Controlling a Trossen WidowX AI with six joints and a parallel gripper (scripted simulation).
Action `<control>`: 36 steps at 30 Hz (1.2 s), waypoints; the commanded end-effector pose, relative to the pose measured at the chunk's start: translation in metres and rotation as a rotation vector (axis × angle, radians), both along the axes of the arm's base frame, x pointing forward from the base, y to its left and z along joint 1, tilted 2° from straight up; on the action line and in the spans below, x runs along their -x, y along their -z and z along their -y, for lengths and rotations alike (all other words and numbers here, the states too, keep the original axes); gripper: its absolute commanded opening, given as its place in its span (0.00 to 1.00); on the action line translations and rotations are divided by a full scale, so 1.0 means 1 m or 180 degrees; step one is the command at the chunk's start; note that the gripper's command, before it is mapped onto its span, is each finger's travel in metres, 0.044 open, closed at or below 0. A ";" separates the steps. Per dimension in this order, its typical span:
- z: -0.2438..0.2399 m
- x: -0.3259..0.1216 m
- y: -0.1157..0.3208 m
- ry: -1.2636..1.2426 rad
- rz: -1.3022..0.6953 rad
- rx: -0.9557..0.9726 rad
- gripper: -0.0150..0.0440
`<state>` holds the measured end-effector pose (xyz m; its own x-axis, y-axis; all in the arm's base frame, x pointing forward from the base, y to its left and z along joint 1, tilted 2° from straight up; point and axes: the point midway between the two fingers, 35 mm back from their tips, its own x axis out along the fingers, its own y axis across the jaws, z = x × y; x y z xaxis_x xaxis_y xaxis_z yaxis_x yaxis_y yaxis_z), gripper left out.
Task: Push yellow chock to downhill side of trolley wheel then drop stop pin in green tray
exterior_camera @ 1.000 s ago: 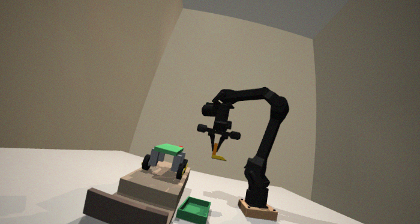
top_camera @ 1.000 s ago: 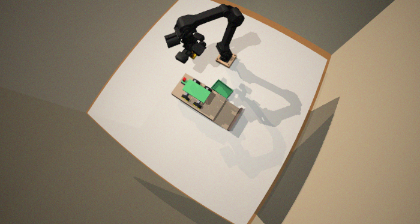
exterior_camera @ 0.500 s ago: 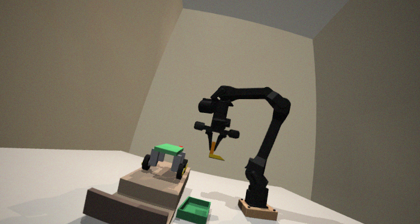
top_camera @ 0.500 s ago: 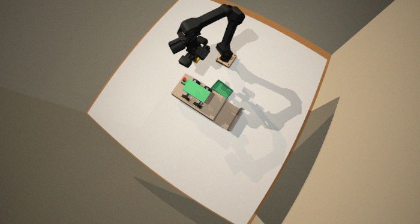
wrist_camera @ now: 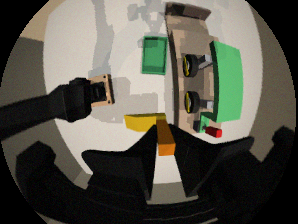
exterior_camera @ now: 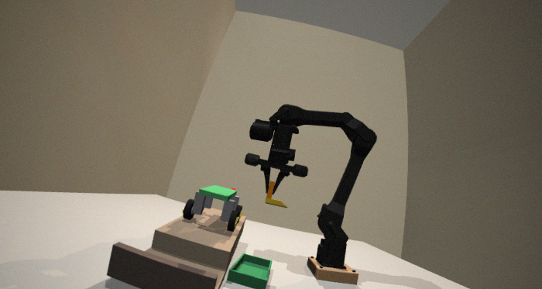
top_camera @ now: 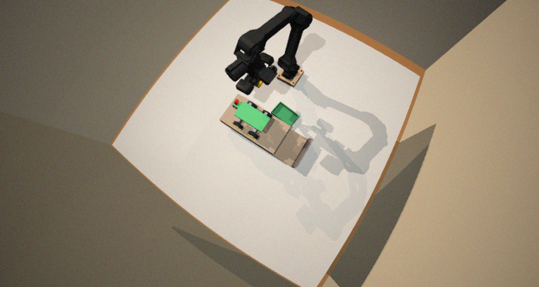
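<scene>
The end effector (top_camera: pixel 259 80) (exterior_camera: pixel 270 193) (wrist_camera: pixel 161 127) grips the chock (top_camera: pixel 259 84) (exterior_camera: pixel 276 203) (wrist_camera: pixel 142 122) by its near-upright orange handle, wedge pointing toward the arm's base (top_camera: pixel 294 84) (exterior_camera: pixel 337 276) (wrist_camera: pixel 109 100)

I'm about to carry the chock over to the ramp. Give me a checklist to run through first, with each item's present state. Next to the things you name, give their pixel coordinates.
1. Orange-handled yellow chock (exterior_camera: pixel 272 190) (wrist_camera: pixel 165 137) gripped by its handle: ok, the black gripper (exterior_camera: pixel 270 193) (wrist_camera: pixel 161 127) is shut on it.
2. Chock lifted off the white table top (top_camera: pixel 192 176): ok, it hangs in the air.
3. Green-topped trolley (top_camera: pixel 252 116) (exterior_camera: pixel 217 192) (wrist_camera: pixel 228 82) on the tan ramp (top_camera: pixel 266 141) (exterior_camera: pixel 193 237) (wrist_camera: pixel 175 100): ok.
4. Red-headed stop pin (top_camera: pixel 236 101) (exterior_camera: pixel 233 189) (wrist_camera: pixel 214 132) at the trolley's uphill end: ok.
5. Green open tray (top_camera: pixel 285 113) (exterior_camera: pixel 251 270) (wrist_camera: pixel 154 56) ready for the pin: ok, nothing in it.
6. Pin seated fully: cannot tell.
</scene>
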<state>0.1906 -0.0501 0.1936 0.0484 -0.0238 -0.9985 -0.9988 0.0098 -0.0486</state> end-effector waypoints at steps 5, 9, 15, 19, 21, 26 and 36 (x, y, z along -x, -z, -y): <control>-0.023 -0.006 0.003 0.0009 -0.0018 -0.0001 0.25; -0.035 -0.010 0.004 0.0009 -0.0017 -0.0005 0.25; -0.053 -0.014 0.005 0.0009 -0.0015 -0.0012 0.25; -0.067 -0.018 0.007 0.0009 -0.0014 -0.0017 0.25; -0.074 -0.019 0.008 0.0009 -0.0014 -0.0019 0.25; -0.091 -0.023 0.010 0.0009 -0.0013 -0.0025 0.25; -0.128 -0.030 0.016 0.0009 -0.0011 -0.0039 0.25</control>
